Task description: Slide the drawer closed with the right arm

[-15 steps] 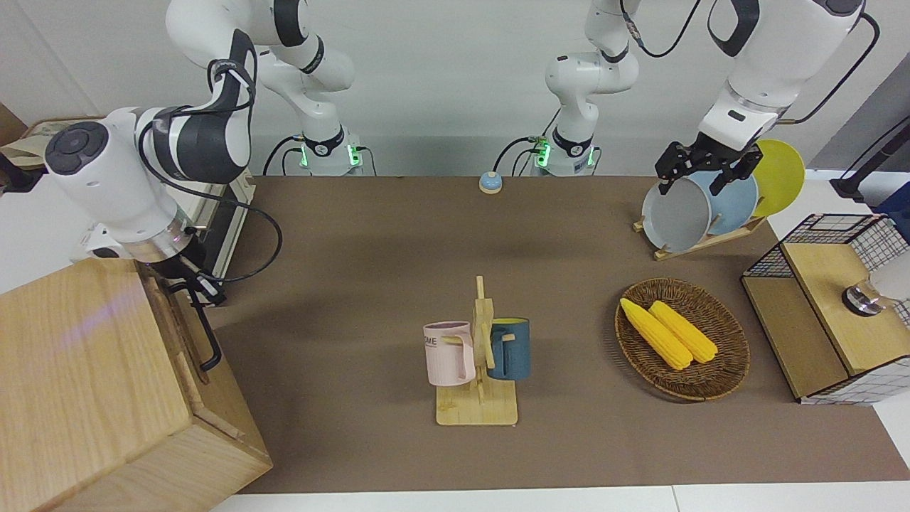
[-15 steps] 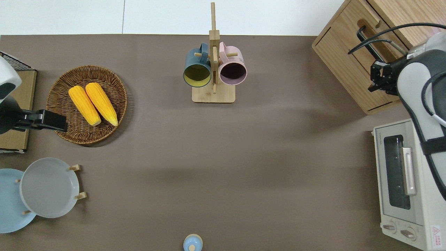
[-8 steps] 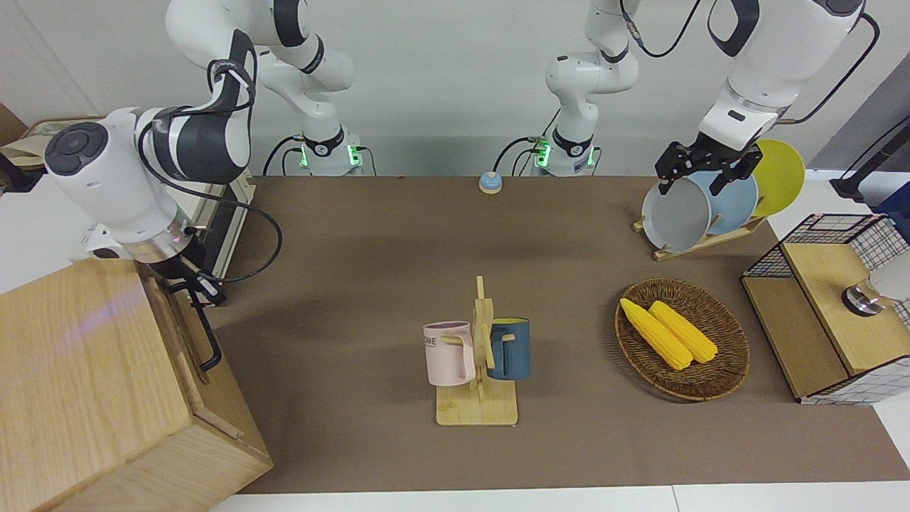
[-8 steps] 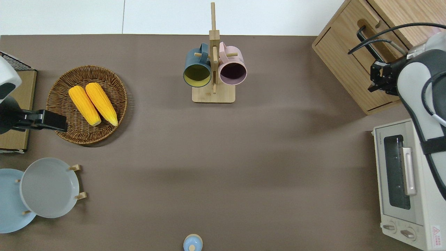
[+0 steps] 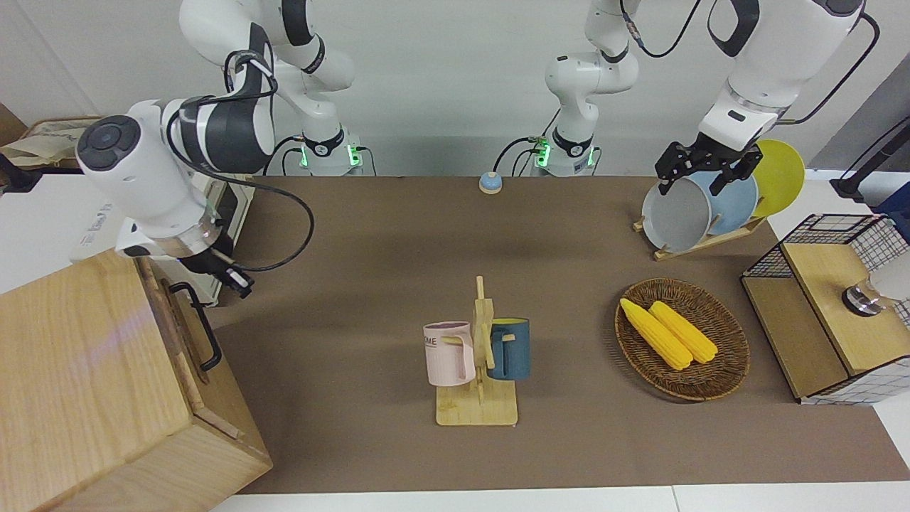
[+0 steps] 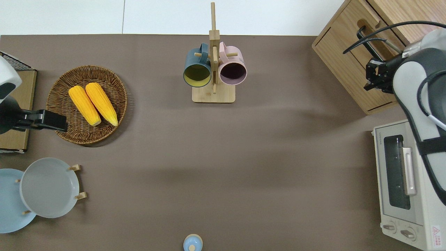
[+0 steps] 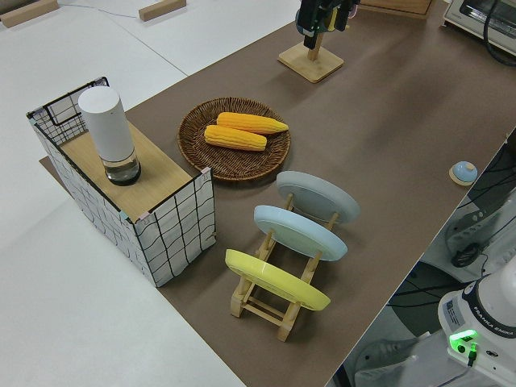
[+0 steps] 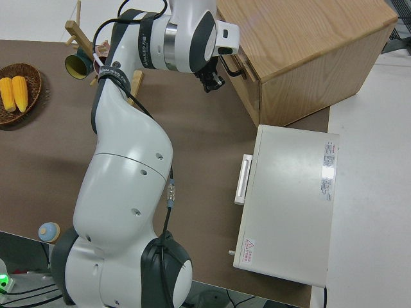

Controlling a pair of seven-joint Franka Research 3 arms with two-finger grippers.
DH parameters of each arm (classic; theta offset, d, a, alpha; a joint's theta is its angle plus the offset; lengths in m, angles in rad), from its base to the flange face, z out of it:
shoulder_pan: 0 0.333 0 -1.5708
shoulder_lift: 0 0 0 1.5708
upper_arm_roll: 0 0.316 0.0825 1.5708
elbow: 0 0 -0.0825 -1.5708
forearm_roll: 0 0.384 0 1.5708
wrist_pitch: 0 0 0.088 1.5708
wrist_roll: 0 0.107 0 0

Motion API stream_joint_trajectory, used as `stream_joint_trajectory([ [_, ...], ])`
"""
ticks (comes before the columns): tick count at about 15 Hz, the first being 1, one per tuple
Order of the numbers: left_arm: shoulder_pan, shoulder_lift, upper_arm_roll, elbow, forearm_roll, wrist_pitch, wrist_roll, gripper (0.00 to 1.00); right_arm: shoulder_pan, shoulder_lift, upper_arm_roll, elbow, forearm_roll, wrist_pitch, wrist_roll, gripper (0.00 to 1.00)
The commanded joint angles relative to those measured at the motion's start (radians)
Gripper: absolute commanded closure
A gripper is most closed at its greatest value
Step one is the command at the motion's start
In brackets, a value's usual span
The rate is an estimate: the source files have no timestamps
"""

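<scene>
The drawer sits in the pale wood cabinet at the right arm's end of the table, its front about level with the cabinet face. Its black loop handle sticks out toward the table's middle. My right gripper hangs just off the handle's end nearer the robots, not touching it and holding nothing. From overhead the right gripper is over the cabinet's front edge, beside the handle. The right side view shows the right gripper next to the cabinet. My left arm is parked.
A white oven stands nearer the robots than the cabinet. A mug rack with two mugs is mid-table. A basket of corn, a plate rack and a wire box fill the left arm's end.
My right gripper has drawn back from the drawer handle, away from the cabinet toward the table's middle. The drawer and the left arm have not visibly moved.
</scene>
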Motion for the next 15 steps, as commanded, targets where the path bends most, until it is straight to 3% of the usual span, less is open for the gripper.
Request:
stream_joint_trajectory([
  [1, -0.007, -0.004, 0.0, 0.01, 0.018, -0.018, -0.01, 0.01, 0.074, -0.059, -0.006, -0.03, 0.019, -0.049, -0.029, 1.0],
  [5, -0.007, -0.004, 0.0, 0.009, 0.018, -0.018, -0.01, 0.01, 0.131, -0.14, -0.011, -0.093, 0.018, -0.067, -0.043, 1.0],
  [11, -0.007, -0.004, 0.0, 0.01, 0.018, -0.018, -0.01, 0.01, 0.151, -0.26, -0.022, -0.171, 0.002, -0.115, -0.291, 1.0],
  [15, -0.007, -0.004, 0.0, 0.01, 0.018, -0.018, -0.01, 0.01, 0.152, -0.306, -0.08, -0.219, 0.005, -0.113, -0.472, 0.986],
])
